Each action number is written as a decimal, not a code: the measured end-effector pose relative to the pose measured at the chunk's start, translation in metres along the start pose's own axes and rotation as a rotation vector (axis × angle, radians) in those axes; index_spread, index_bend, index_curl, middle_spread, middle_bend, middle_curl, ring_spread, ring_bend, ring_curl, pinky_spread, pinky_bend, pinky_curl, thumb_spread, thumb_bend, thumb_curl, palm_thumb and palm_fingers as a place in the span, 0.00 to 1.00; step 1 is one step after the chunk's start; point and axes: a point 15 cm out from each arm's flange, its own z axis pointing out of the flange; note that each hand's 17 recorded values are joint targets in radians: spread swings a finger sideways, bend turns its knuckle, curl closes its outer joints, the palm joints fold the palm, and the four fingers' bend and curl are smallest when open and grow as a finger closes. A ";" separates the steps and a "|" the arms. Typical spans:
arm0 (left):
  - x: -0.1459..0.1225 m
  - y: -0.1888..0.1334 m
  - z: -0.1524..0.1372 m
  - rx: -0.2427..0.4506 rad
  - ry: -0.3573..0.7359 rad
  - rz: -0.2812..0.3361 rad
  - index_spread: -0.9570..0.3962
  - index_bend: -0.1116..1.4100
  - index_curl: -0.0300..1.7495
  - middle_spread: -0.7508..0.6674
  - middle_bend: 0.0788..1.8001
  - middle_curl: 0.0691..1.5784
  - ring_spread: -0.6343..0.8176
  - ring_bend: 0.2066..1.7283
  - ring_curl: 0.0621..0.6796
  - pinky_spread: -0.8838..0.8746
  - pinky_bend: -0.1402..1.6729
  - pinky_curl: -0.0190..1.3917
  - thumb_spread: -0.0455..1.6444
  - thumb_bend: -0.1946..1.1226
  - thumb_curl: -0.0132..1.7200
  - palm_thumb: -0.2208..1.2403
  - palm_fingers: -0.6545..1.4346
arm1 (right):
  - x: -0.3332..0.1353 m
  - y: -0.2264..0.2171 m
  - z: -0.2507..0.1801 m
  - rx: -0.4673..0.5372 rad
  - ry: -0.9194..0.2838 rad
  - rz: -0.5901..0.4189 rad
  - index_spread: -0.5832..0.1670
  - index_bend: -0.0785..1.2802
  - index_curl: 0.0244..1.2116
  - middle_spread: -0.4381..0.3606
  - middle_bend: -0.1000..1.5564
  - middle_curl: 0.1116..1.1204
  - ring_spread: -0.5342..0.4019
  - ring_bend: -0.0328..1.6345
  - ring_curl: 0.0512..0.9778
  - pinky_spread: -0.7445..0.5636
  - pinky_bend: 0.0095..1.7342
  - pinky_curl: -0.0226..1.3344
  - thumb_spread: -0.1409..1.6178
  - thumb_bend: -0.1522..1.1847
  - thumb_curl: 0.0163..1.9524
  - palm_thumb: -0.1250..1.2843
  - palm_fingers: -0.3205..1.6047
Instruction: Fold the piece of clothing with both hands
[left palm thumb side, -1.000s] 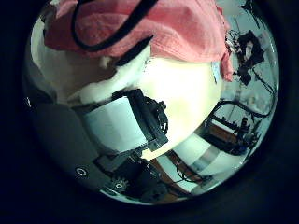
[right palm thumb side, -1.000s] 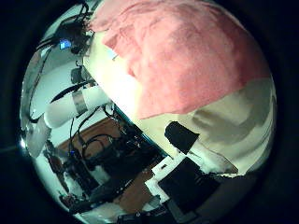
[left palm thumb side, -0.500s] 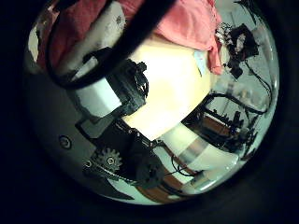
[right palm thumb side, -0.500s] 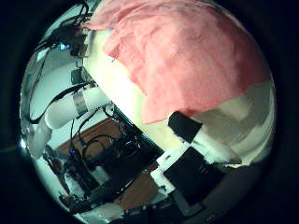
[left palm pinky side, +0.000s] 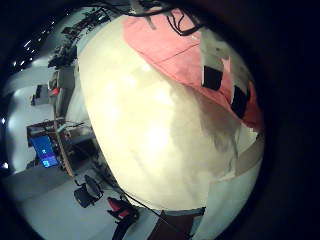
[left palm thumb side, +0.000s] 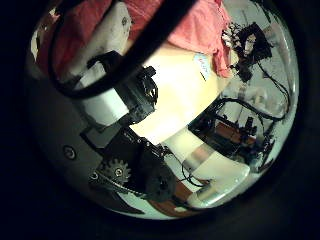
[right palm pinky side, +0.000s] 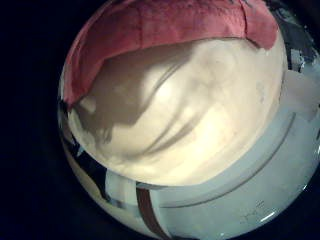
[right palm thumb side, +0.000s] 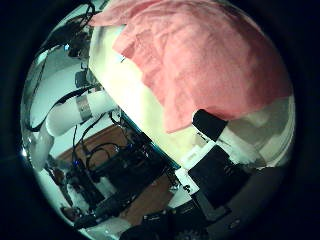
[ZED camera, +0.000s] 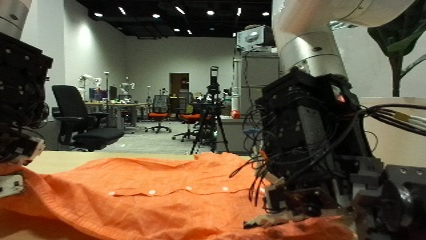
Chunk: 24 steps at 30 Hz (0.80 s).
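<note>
One garment, location: orange woven button-front garment (ZED camera: 147, 195), spread flat and lightly wrinkled on the cream counter (ZED camera: 60, 160), lying between the two hands.
Left hand: black-and-white left hand (ZED camera: 20, 90) hangs just above the garment's edge. In the little finger side palm view its fingers (left palm pinky side: 222, 78) reach out straight over the cloth, with no fabric caught.
Button row: small pale buttons (ZED camera: 153, 190) run across the middle of the cloth. Their number cannot be read.
Right hand: black right hand (ZED camera: 320, 150) is low over the garment's other end. In its thumb side palm view the fingers (right palm thumb side: 215, 135) sit at the cloth edge. Whether they pinch fabric cannot be told.
Handling, judged: light, thin and limp. It will sag and drape when lifted and holds no shape. Its grip on the counter is probably low, so it may drag and not peel. It is not fragile.
Hold points, judged: one edge or corner per hand. The left hand takes the end beneath it and the right hand the end beneath it. Each pinches a small fold of a single layer, clear of the button row.
Risk, judged: an uneven lift will skew the fold line.
Count: garments, one; hands, two; counters, one.
</note>
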 end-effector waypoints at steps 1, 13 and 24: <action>0.000 0.000 0.000 0.000 0.000 0.000 0.24 0.46 0.62 0.26 0.57 0.54 0.11 0.59 0.83 0.08 0.48 0.45 0.87 0.15 0.20 0.60 0.75 | 0.000 0.000 0.000 -0.002 0.000 -0.001 0.45 0.18 0.23 0.57 0.20 0.25 0.59 0.22 0.24 0.77 0.11 0.25 0.60 0.09 0.18 0.64 0.30; 0.002 0.000 0.000 0.000 -0.002 0.002 0.23 0.45 0.66 0.27 0.57 0.55 0.12 0.60 0.84 0.07 0.47 0.49 0.87 0.14 0.21 0.60 0.74 | 0.006 0.017 -0.015 0.015 0.018 0.007 0.45 0.18 0.23 0.58 0.19 0.25 0.62 0.20 0.23 0.78 0.12 0.25 0.60 0.09 0.18 0.63 0.28; 0.003 0.001 0.001 -0.005 -0.001 0.003 0.23 0.44 0.68 0.27 0.57 0.56 0.12 0.60 0.85 0.06 0.45 0.52 0.87 0.14 0.21 0.60 0.74 | 0.005 0.022 0.007 -0.044 0.000 0.017 0.43 0.18 0.24 0.59 0.17 0.24 0.66 0.19 0.22 0.79 0.12 0.25 0.60 0.09 0.18 0.63 0.27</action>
